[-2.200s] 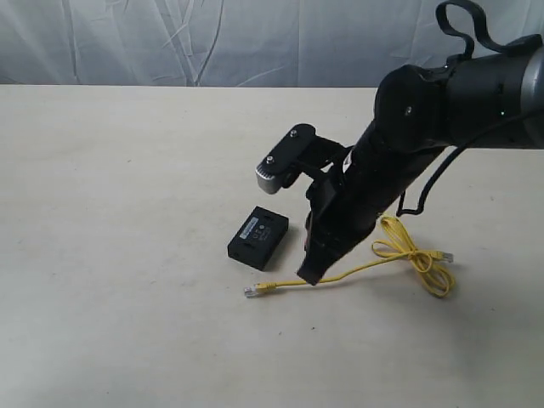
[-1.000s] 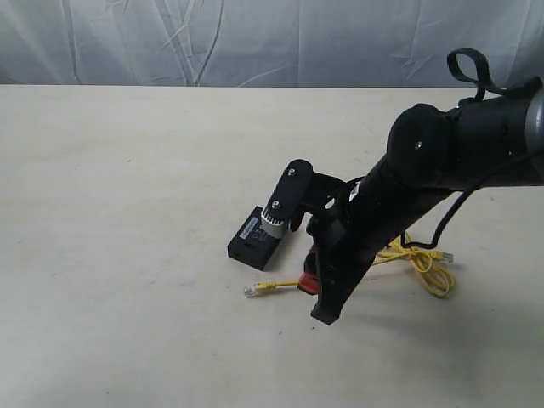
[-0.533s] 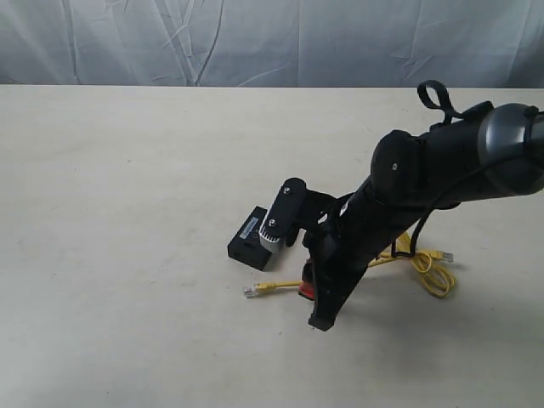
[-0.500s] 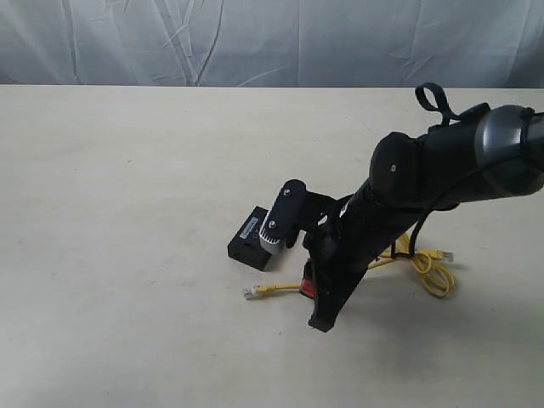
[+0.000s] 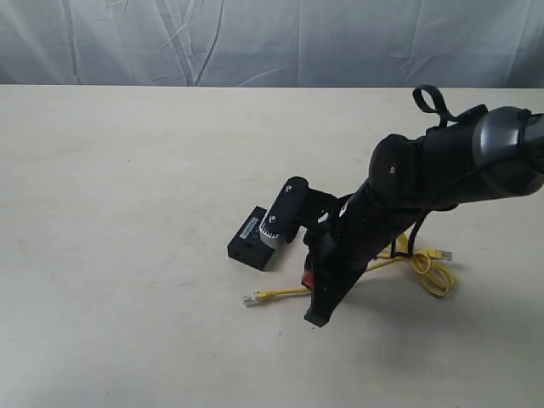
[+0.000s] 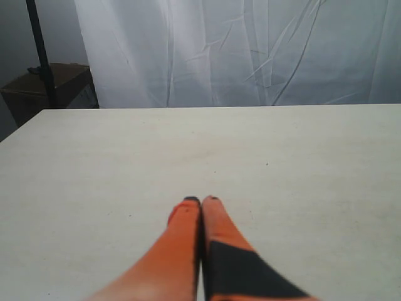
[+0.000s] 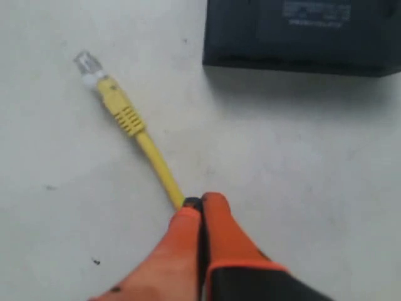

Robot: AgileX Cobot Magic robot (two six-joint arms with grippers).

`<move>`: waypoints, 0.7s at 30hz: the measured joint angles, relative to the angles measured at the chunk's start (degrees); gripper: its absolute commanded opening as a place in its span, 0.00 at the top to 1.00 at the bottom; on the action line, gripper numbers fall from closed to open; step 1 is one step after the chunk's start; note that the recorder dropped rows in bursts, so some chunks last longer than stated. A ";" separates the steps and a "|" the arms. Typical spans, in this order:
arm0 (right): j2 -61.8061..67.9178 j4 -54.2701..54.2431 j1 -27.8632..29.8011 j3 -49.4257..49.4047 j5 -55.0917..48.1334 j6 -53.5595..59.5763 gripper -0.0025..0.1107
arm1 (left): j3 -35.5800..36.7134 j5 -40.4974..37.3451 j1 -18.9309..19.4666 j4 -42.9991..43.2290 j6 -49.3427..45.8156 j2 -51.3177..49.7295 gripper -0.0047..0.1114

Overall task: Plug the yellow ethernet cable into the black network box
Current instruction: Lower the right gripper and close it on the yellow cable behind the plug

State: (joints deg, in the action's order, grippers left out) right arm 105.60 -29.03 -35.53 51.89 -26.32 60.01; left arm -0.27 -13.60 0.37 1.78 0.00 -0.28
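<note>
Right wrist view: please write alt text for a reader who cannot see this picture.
The right tool, its orange tips closed on nothing, is just over the yellow ethernet cable some way behind its clear plug. The plug lies on the pale table, apart from the black network box and not inserted in it.

label [image 7: 316, 11] on the black network box [image 7: 250, 41] — print unreadable

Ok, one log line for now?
right gripper: shut, empty, just over yellow ethernet cable | plug: on table, apart from black network box | left gripper: shut, empty
</note>
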 measured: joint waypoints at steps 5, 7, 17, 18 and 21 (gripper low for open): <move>-5.11 0.00 0.00 0.00 0.22 -1.47 0.98 | 0.00 0.00 0.00 0.00 0.00 0.00 0.96; -7.30 0.00 0.00 0.00 -0.78 -1.48 0.98 | 0.00 0.00 0.00 0.00 0.00 0.00 0.96; -8.82 2.00 -1.34 -0.48 -4.39 3.40 0.66 | 0.00 0.00 0.00 0.00 0.00 0.00 0.96; -8.37 2.00 -1.81 -0.57 -4.18 4.42 0.64 | 0.00 0.00 0.00 0.00 0.00 0.00 0.96; -6.78 2.00 -3.35 -0.59 -2.84 6.89 0.66 | 0.00 0.00 0.00 0.00 0.00 0.00 0.96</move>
State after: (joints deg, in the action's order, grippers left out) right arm 98.82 -27.02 -38.88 51.30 -29.17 66.90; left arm -0.27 -13.60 0.37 1.78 0.00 -0.28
